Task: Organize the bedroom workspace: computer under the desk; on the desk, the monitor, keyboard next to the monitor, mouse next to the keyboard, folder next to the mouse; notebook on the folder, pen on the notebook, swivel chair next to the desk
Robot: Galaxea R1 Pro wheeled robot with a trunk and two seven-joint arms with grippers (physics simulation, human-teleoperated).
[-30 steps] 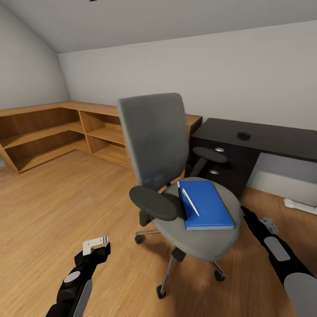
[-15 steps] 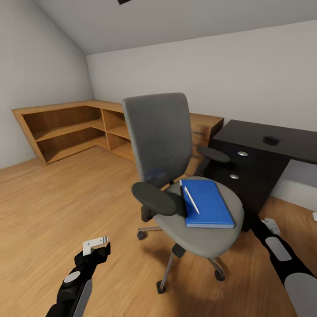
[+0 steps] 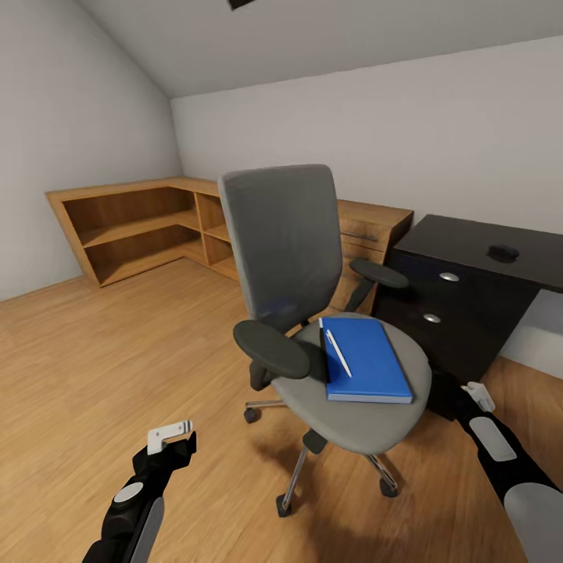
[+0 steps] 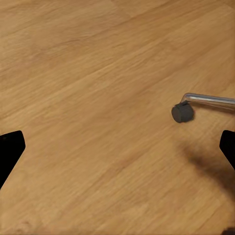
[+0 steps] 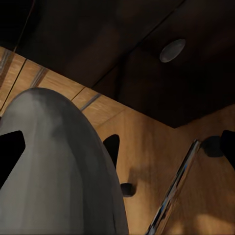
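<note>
The grey swivel chair (image 3: 281,242) stands mid-room on the wood floor. The blue folder (image 3: 371,361) lies on its seat, and the white pen (image 3: 338,353) lies on the folder. I cannot make out the notebook. The black desk (image 3: 469,238) is at the right, with a small dark mouse (image 3: 503,252) on top. The computer, monitor and keyboard are out of view. My left gripper (image 3: 178,442) (image 4: 117,152) hangs open over bare floor, left of the chair. My right gripper (image 3: 447,389) (image 5: 117,149) is open, low beside the seat's right edge, looking along the seat's underside (image 5: 54,171).
A light wooden shelf unit (image 3: 141,227) runs along the far walls, ending in a dresser (image 3: 375,227) behind the chair. The desk's drawer unit (image 3: 450,313) (image 5: 172,50) has silver knobs. The chrome chair base (image 3: 297,473) and a castor (image 4: 182,112) spread over the floor.
The whole picture has shifted: shelves and desk slid to the right in view, so the camera moved. The chair stays mid-picture with the folder and pen on it. Both arms hold their pose.
</note>
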